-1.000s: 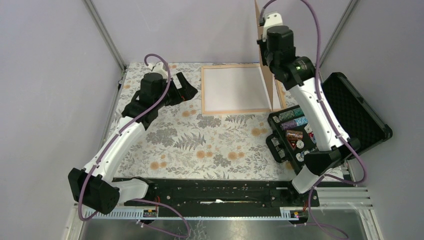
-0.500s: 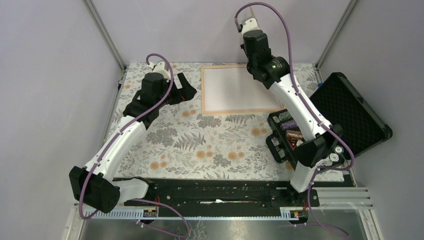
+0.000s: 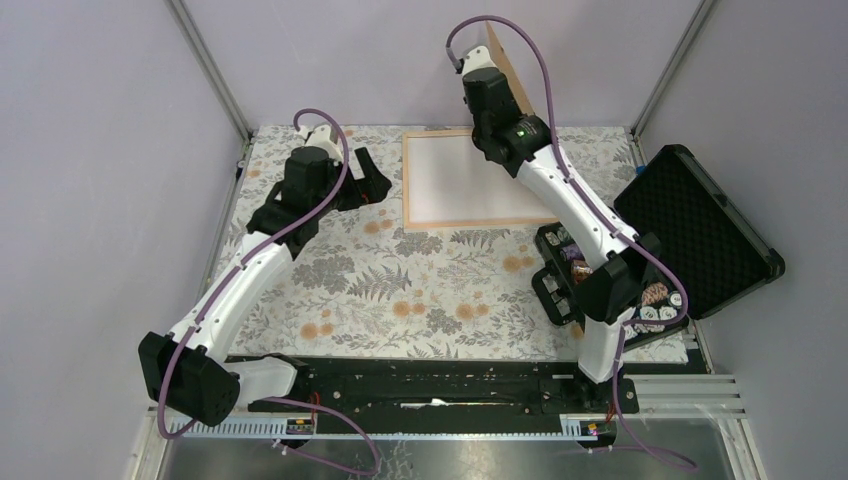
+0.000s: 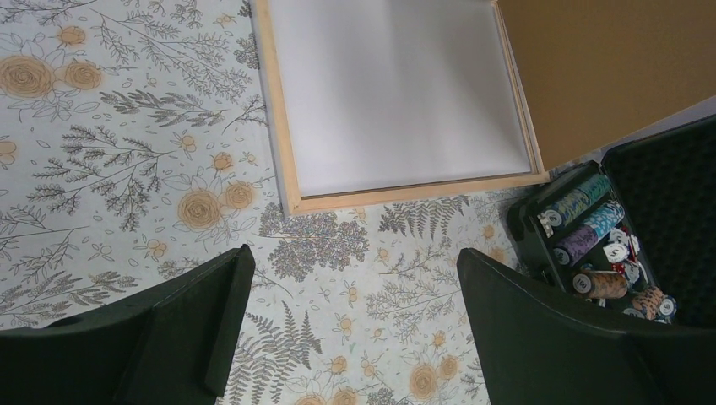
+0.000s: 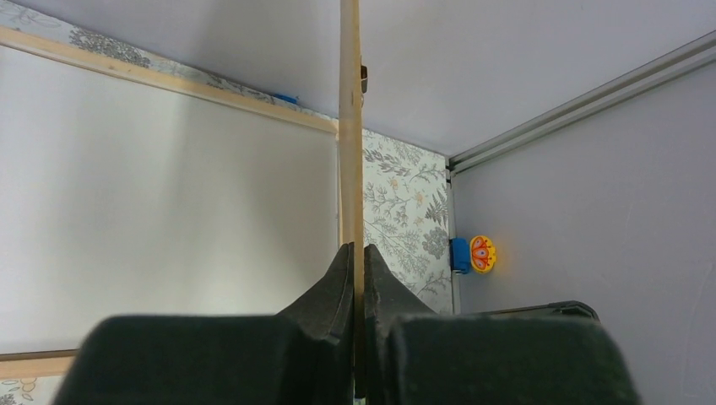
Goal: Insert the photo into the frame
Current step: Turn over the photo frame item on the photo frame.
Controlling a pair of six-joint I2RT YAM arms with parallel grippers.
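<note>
The frame [image 3: 407, 182], thin light wood rails around a white panel, lies flat at the back of the floral table; it also shows in the left wrist view as frame [image 4: 280, 126]. My right gripper [image 5: 354, 253] is shut on the photo [image 5: 349, 126], seen edge-on as a thin brown strip standing upright over the frame's right part. From above, the photo [image 3: 508, 65] is a brown sliver at the back; in the left wrist view the photo [image 4: 608, 67] shows its plain brown back. My left gripper [image 4: 355, 261] hangs open over the cloth left of the frame, holding nothing.
A black foam-lined case [image 3: 700, 225] lies open at the right edge, with poker chips [image 4: 583, 232] in its near half. A small blue and orange clip [image 5: 474, 254] sits on the back right wall. Purple walls close in the back and sides.
My right arm has moved slightly left and down with the photo, still above the frame's back right. The left arm has hardly moved.
</note>
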